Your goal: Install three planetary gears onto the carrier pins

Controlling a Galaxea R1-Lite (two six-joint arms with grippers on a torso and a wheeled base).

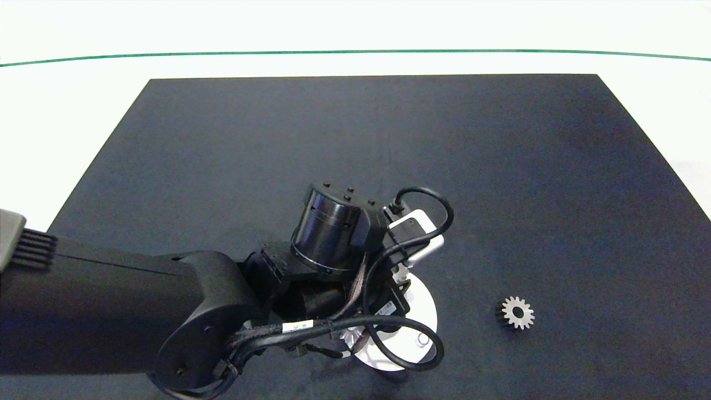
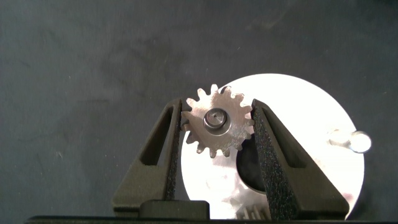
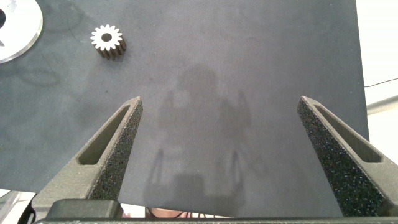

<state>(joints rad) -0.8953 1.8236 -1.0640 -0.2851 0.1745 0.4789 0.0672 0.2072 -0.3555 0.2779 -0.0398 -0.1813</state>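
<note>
The left gripper (image 2: pixel 217 124) is clasping a small silvery gear (image 2: pixel 217 122) between its two foam-faced fingers (image 2: pixel 268 149), one pad pressing on each side of the toothed rim. In the left wrist view a round peg (image 2: pixel 216 117) is showing through the gear's centre hole, so the gear is sitting over one of the pins at the edge of the white disc (image 2: pixel 311 106); how far down it is seated cannot be told. On the same disc, well apart from the held gear, a bare peg (image 2: pixel 359 142) is standing upright near the rim, and the teeth of another gear (image 2: pixel 249 213) are peeking out at the picture's lower edge, beside the dark centre hole. From above, the left arm (image 1: pixel 128 311) is reaching in over the dark mat (image 1: pixel 355 144) and its wrist and cables are covering most of the disc (image 1: pixel 425 305), with only bits of gear teeth (image 1: pixel 401 272) showing around the hardware. Away from the disc, a third gear (image 1: pixel 517 313) is lying flat on the mat by itself, touching nothing. The right gripper (image 3: pixel 219 149) is hovering over bare mat with its fingers spread wide and nothing between them; its wrist view is catching that loose gear (image 3: pixel 107 41) and a sliver of the disc (image 3: pixel 18 31) beyond it.
</note>
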